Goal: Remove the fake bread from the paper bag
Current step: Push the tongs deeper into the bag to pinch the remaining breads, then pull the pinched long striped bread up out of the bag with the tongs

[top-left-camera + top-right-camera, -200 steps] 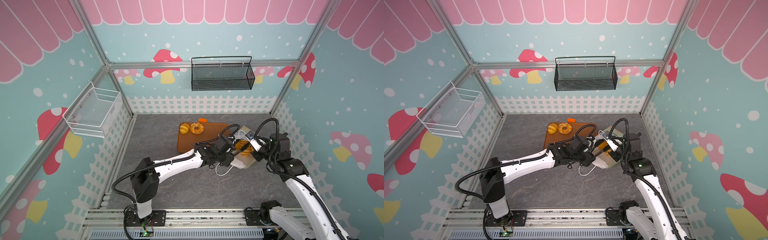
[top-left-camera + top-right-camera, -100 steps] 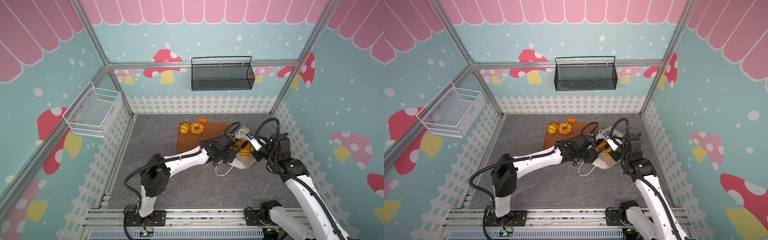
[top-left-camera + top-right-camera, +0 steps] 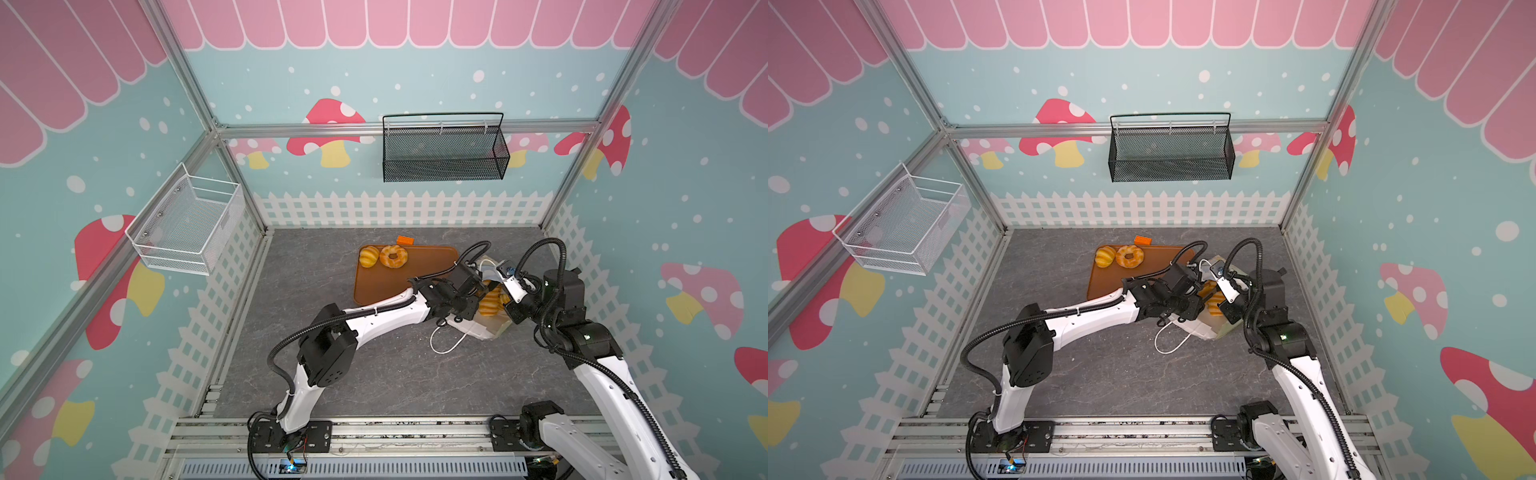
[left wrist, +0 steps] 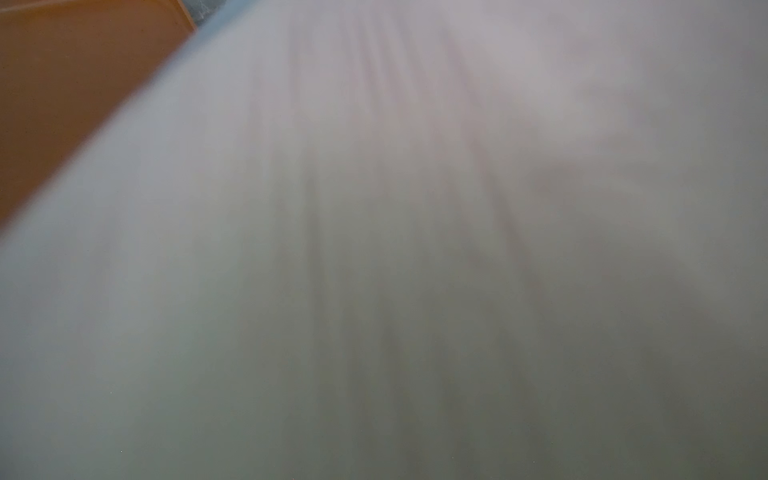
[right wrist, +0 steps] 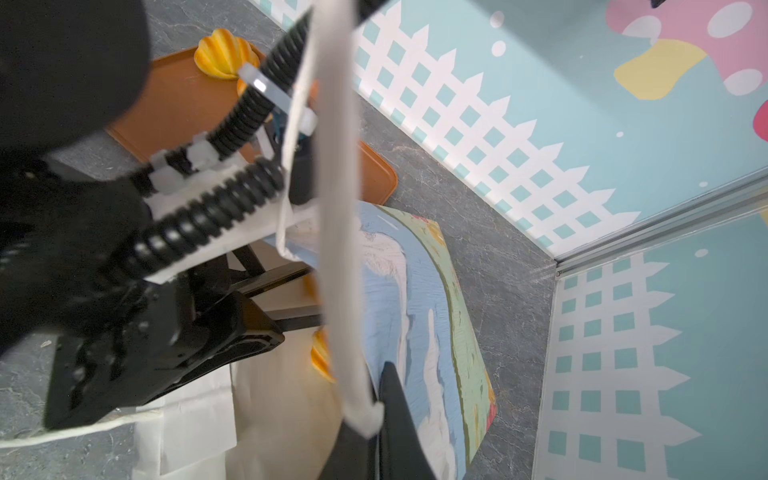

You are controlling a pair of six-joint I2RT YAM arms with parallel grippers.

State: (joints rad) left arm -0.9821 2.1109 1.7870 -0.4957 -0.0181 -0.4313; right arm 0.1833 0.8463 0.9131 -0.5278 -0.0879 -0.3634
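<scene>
The paper bag (image 3: 488,328) (image 3: 1208,328) lies tilted on the grey floor just right of the orange-brown tray (image 3: 374,286), its mouth toward the tray. Ridged golden fake bread (image 3: 490,301) (image 3: 1214,301) (image 5: 320,357) shows inside it. My left gripper (image 3: 478,297) (image 3: 1200,297) (image 5: 291,297) reaches into the mouth with its fingers apart and nothing seen between them. The left wrist view is filled by blurred bag paper (image 4: 415,249). My right gripper (image 3: 506,296) (image 3: 1227,301) (image 5: 374,415) is shut on the bag's rim, at the white cord handle.
A bun (image 3: 368,256) and a ring doughnut (image 3: 393,256) lie on the tray's far end. A small orange block (image 3: 405,240) sits behind it. A loose handle loop (image 3: 446,343) rests on the floor. A black basket (image 3: 442,149) and a white one (image 3: 187,228) hang on the walls.
My left gripper has moved right, deeper into the bag's mouth, and its elbow has swung right. The right gripper and the bag have stayed put.
</scene>
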